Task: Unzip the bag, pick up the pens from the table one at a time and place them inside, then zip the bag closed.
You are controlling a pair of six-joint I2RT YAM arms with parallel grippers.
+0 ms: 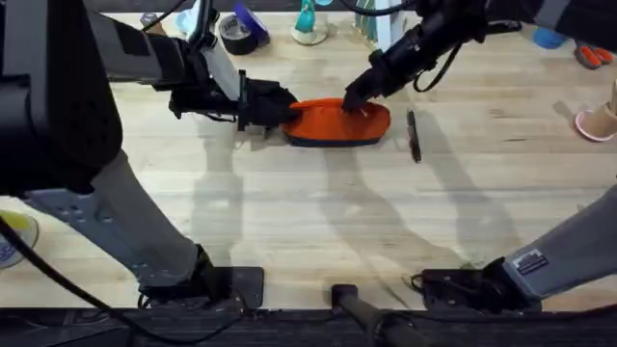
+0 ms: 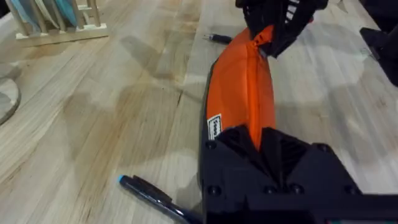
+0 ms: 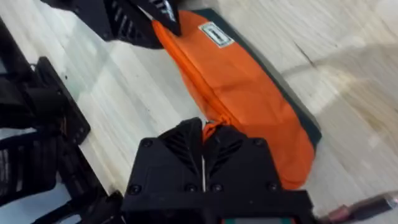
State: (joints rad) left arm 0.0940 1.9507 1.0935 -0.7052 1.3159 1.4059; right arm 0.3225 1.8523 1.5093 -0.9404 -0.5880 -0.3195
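Observation:
The orange bag (image 1: 337, 122) lies on the table (image 1: 308, 212), in the middle toward the far side. My left gripper (image 1: 268, 104) is shut on the bag's left end; the left wrist view shows the fabric (image 2: 242, 93) pinched in my gripper (image 2: 258, 140). My right gripper (image 1: 355, 96) comes down over the bag toward its right end, shut on the orange zipper pull (image 3: 208, 129). One dark pen (image 1: 414, 135) lies just right of the bag. Another pen (image 2: 149, 196) with a blue tip lies on the wood beside my left gripper. I cannot tell how far the zipper is open.
A tape roll (image 1: 236, 34), a teal object (image 1: 308, 24) and a blue item (image 1: 549, 37) stand along the far edge. A pink cup (image 1: 598, 120) sits at the right edge. A wooden rack (image 2: 56, 25) stands beyond the bag.

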